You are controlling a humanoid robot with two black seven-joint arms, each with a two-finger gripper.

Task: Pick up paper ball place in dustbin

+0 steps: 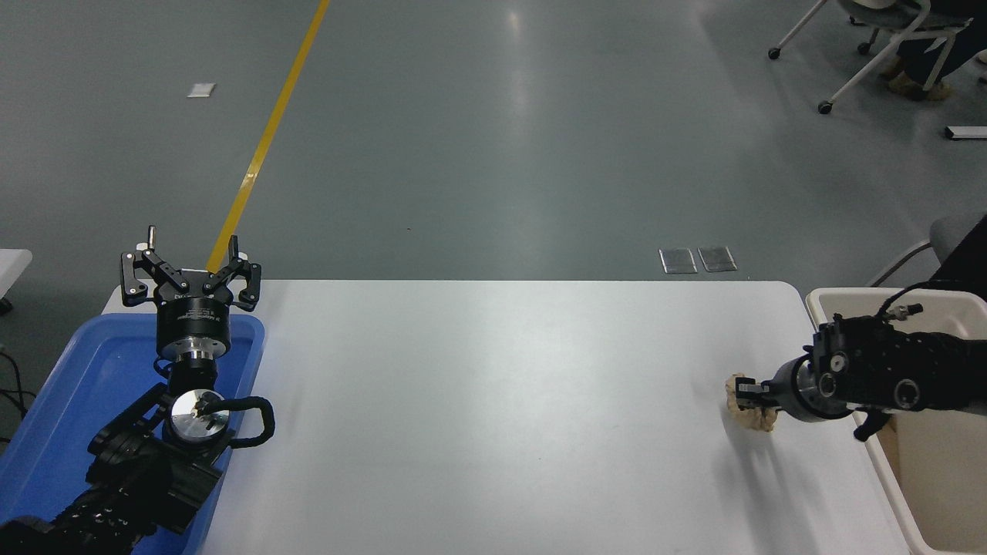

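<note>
White table (493, 401), paper ball (752, 416) in right tool (745, 395)

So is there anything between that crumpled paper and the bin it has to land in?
Nothing visible. The paper ball sits in the right gripper, its jaws closed on it, close to the dustbin at the table's right end. Only bare table and the bin's near rim lie between them.
</note>
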